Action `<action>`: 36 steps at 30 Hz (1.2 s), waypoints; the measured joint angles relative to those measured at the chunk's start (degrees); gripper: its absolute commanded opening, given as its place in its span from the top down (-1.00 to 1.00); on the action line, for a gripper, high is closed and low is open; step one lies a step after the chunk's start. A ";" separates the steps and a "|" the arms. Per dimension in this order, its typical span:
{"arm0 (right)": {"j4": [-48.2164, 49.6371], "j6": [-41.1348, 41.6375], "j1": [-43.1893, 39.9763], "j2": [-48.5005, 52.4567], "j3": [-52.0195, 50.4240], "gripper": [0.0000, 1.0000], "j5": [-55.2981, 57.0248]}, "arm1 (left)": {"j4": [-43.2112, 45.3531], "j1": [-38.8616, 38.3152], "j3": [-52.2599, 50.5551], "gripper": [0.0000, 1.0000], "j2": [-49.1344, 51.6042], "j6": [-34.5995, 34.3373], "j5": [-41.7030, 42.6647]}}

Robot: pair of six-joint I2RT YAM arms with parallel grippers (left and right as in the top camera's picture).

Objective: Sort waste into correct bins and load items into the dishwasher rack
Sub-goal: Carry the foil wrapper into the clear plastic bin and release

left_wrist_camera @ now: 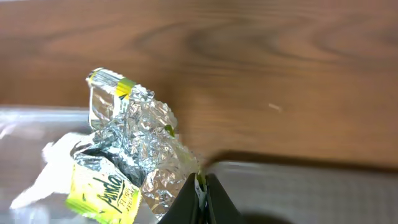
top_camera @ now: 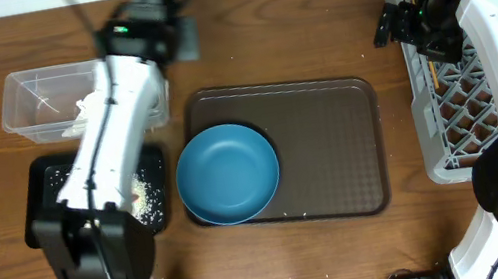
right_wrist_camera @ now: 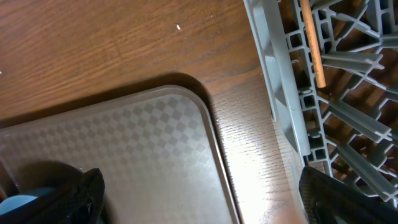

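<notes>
Now, closest in: my left gripper (left_wrist_camera: 202, 190) is pinched tight on a corner of the wrapper (left_wrist_camera: 130, 146), fingers meeting with only foil between them. Wrapper is crumpled, foil side out. Its long axis runs diagonally in the left wrist view, from the pinch up and away to the green-edged end, which points toward bare table. It is at the clear bin (top_camera: 25, 106), held high above the rim. Step in hand, as I judge it: binning the wrapper as waste. Next move calls for parting the fingers over the bin's middle and watching that foil doesn't cling to a pad. Just beside, the black bin (top_camera: 38, 210) holds rice (top_camera: 146, 205). Farther over, the bowl (top_camera: 227, 173) sits on the brown tray (top_camera: 331, 146), not yet loaded. Farthest, my right gripper (right_wrist_camera: 199, 205) is spread wide and empty over the table between tray corner and rack (top_camera: 427, 130). A chopstick (right_wrist_camera: 311, 43) lies in the rack, lengthwise along its near wall.
</notes>
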 measured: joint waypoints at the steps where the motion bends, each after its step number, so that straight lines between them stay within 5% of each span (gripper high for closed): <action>1: 0.02 0.00 0.00 0.00 0.00 -0.98 0.00 | 0.00 2.23 0.00 0.88 0.37 -1.44 0.26; 5: 0.00 0.00 0.00 0.00 0.00 -0.98 0.00 | 0.04 9.09 -0.02 0.84 1.49 -4.44 3.21; 7: 0.00 0.00 0.00 0.00 0.00 -0.98 0.00 | 0.02 11.78 -0.02 0.41 2.16 -5.01 4.59; 10: 0.00 0.00 0.00 0.00 0.00 -0.98 0.00 | -0.20 14.60 -0.02 -0.51 3.78 -6.01 5.66; 22: 0.02 0.00 0.00 0.00 0.00 -0.99 0.00 | -6.05 15.78 -0.28 -0.68 4.42 -9.07 7.32; 30: 0.00 0.00 0.00 0.00 0.00 -0.98 0.00 | -8.02 16.35 -0.26 -0.85 -8.09 -16.57 4.94; 36: 0.00 0.00 0.00 0.00 0.00 -0.99 0.02 | -14.97 24.81 -0.11 -0.96 -13.84 -23.85 -1.27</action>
